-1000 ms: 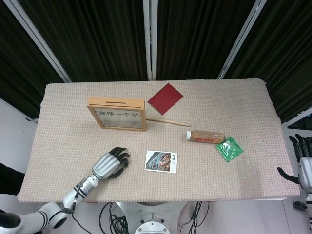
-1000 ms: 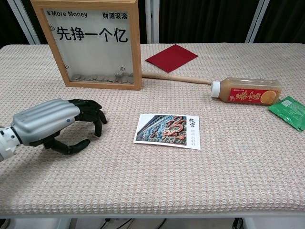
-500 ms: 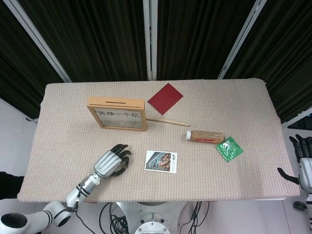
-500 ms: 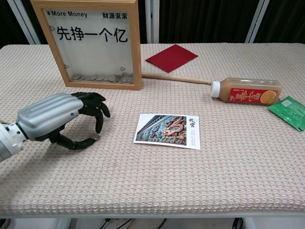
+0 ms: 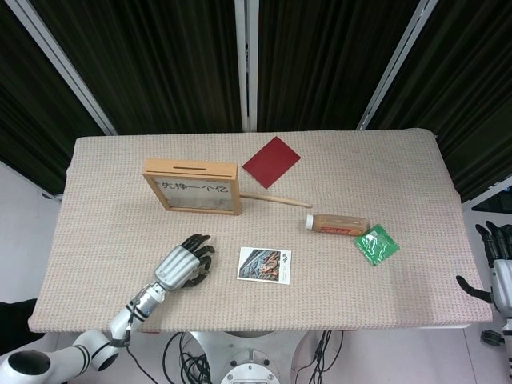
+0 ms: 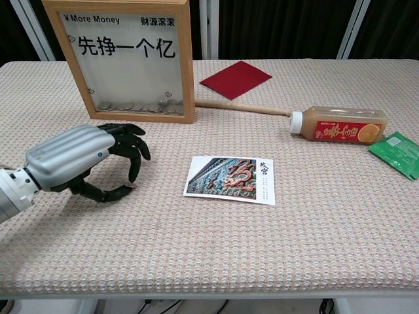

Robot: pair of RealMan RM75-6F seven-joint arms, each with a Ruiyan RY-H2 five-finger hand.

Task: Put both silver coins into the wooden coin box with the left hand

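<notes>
We see the left robot hand [image 6: 88, 160] low over the desk [image 6: 262, 255], in front of the wooden coin box [image 6: 124, 59] and to the left of a picture card [image 6: 230, 180]. Its fingers [image 6: 134, 140] curl downward with the thumb tip close beneath them; a small pale glint sits at the thumb tip in the chest view, possibly a silver coin, but we cannot tell whether anything is pinched there. The wooden coin box stands upright on its long edge, glass front toward the robot, with a row of coins [image 6: 141, 106] lying along its inside bottom. We note no loose silver coin that we can make out on the cloth. A wooden stick [image 6: 239, 106] lies behind the box's right corner, a red card [image 6: 236, 79] beyond it. A juice bottle [image 6: 337, 125] lies on its side, a green packet [image 6: 396, 152] just right of it. The right robot hand [image 5: 498, 264] hangs off the desk's right edge, fingers apart, holding nothing
</notes>
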